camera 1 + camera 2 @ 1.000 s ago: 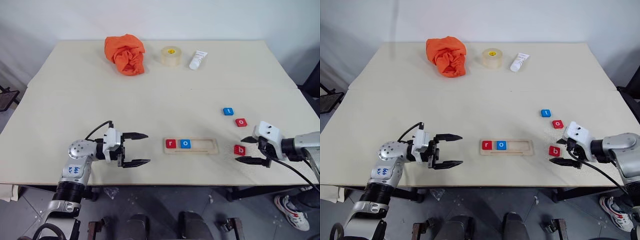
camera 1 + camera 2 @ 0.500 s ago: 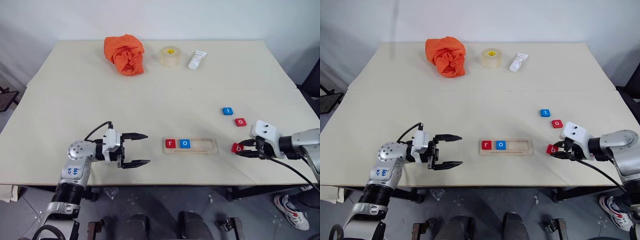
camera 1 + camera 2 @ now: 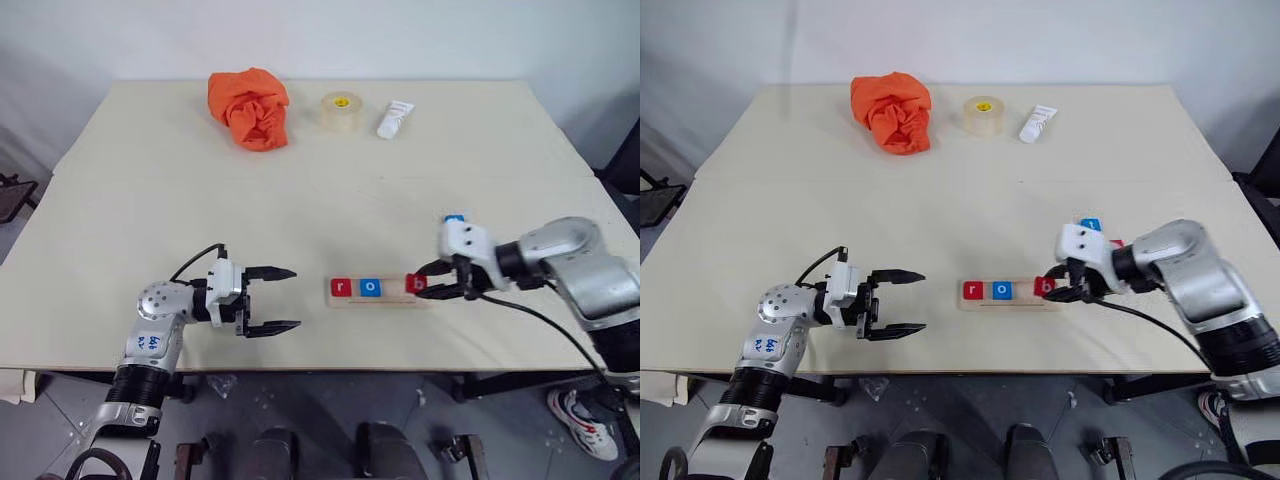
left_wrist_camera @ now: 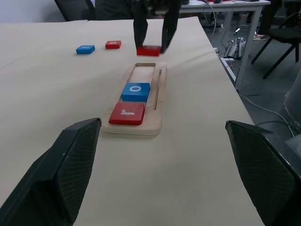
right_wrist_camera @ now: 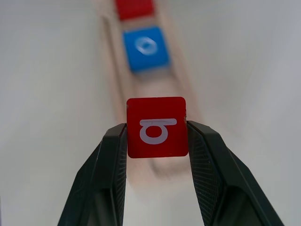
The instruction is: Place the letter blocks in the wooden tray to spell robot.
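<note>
The wooden tray [image 3: 380,303] lies near the table's front edge with a red r block [image 3: 341,288] and a blue o block [image 3: 370,288] in its left end. My right gripper [image 3: 420,288] is shut on the red b block [image 5: 156,127] and holds it just over the tray's right part. The blue t block [image 4: 85,49] and a red block [image 4: 113,44] lie on the table beyond the tray's right end, partly hidden behind my right hand in the eye views. My left gripper [image 3: 295,297] hovers open and empty left of the tray, pointing at it.
At the back of the table [image 3: 150,220] lie a crumpled orange cloth [image 3: 250,107], a roll of tape [image 3: 341,111] and a white tube [image 3: 395,119]. The table's front edge runs just below the tray.
My right gripper closed on the red b block at the right, lifted it and carried it left to the tray. The left arm has stayed still.
</note>
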Tool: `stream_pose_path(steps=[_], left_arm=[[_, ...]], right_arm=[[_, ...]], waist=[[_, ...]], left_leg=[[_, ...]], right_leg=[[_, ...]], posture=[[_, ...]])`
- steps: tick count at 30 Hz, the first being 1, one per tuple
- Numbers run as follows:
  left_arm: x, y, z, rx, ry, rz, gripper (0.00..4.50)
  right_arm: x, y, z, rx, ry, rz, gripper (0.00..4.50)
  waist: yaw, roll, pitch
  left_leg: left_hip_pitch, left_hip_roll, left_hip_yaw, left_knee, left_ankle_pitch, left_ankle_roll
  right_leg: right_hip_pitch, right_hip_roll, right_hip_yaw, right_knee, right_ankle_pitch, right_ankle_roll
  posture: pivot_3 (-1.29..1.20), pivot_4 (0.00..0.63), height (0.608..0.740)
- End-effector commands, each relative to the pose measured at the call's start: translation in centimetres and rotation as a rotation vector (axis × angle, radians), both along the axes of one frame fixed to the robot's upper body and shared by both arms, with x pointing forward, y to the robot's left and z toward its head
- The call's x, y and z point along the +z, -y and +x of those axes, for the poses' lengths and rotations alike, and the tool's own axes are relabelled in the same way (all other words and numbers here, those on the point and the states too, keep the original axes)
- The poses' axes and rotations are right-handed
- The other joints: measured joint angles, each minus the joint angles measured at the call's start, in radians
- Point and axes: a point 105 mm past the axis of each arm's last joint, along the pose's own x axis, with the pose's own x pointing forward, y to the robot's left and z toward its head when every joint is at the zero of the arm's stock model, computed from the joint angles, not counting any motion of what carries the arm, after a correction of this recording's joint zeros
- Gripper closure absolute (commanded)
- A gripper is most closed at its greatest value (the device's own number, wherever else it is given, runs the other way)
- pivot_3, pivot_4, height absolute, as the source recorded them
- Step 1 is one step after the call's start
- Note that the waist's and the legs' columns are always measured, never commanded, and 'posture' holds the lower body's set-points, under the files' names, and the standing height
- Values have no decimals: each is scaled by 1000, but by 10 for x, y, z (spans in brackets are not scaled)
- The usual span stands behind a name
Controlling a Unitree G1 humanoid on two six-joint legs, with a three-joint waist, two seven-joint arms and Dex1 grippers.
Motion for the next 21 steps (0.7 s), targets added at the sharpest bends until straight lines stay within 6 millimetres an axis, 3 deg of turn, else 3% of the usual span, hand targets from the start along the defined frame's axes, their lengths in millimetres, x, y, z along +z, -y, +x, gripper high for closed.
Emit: stream_pose_path(steps=[1,7,21], left_arm=[[8,2,1,-4,44,-9,0],[6,1,-3,3,47,-12,0],[10,-2,-2,18,63,-10,0]], right_arm=[[6,1,9,7,48,-23,3043],[0,-5,20,33,58,-38,3043],[-5,-22,17,107,40,-31,3043]], waist=[[1,0,0],[-3,0,0],[-3,0,0]], left_leg=[[0,0,0,0,0,0],[0,0,0,0,0,0],[0,0,0,0,0,0]], right_leg=[[0,0,0,0,0,0],[0,0,0,0,0,0],[-1,1,0,1,0,0]], posture=[[0,150,740],[0,150,740],[0,150,740]])
